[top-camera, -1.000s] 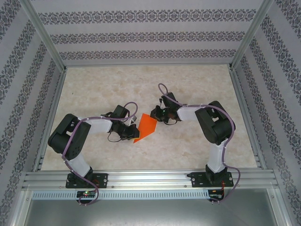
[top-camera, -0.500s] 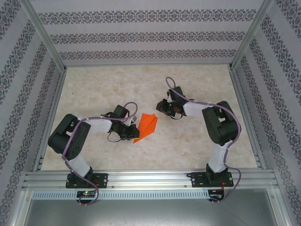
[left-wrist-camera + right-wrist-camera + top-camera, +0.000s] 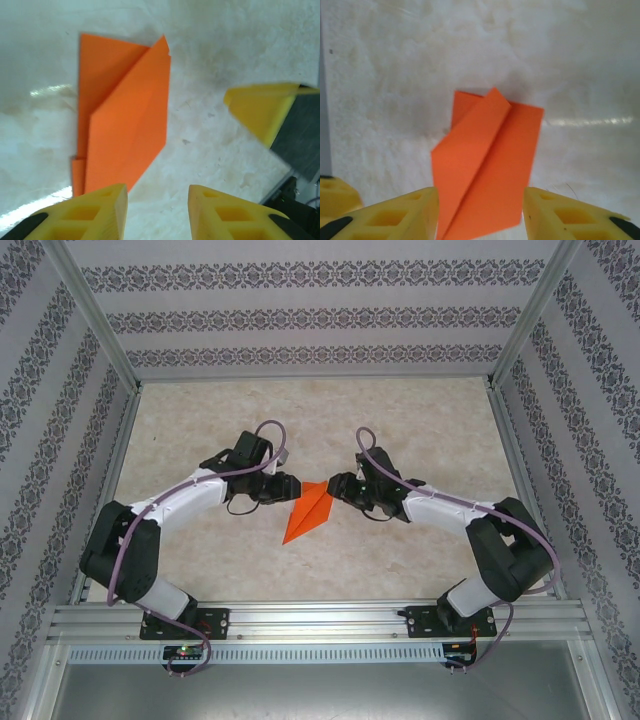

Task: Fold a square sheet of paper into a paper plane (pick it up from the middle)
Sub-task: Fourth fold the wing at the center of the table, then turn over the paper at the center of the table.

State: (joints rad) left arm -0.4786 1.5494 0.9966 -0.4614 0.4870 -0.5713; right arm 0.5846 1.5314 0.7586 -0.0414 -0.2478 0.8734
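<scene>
The square sheet of paper lies on the marble table folded into a pointed orange paper plane (image 3: 308,512), its tip toward the near left. My left gripper (image 3: 293,486) hovers just left of the plane's wide end, open, with bare table between its yellow fingers (image 3: 100,210). The plane (image 3: 125,120) lies to the right of it and nearer. My right gripper (image 3: 336,487) stands open at the right of the same end. Its jaws hover above the table beside the plane (image 3: 487,165) without closing on it. Neither gripper holds anything.
Aluminium frame rails (image 3: 300,620) run along the near edge, and patterned walls (image 3: 320,320) enclose the other sides. One yellow finger of the right gripper (image 3: 262,107) shows in the left wrist view, close by.
Both grippers have opened and let go of the folded paper, which now lies flat. The left arm has stretched farther from its base, the grippers now facing each other at the paper's far end.
</scene>
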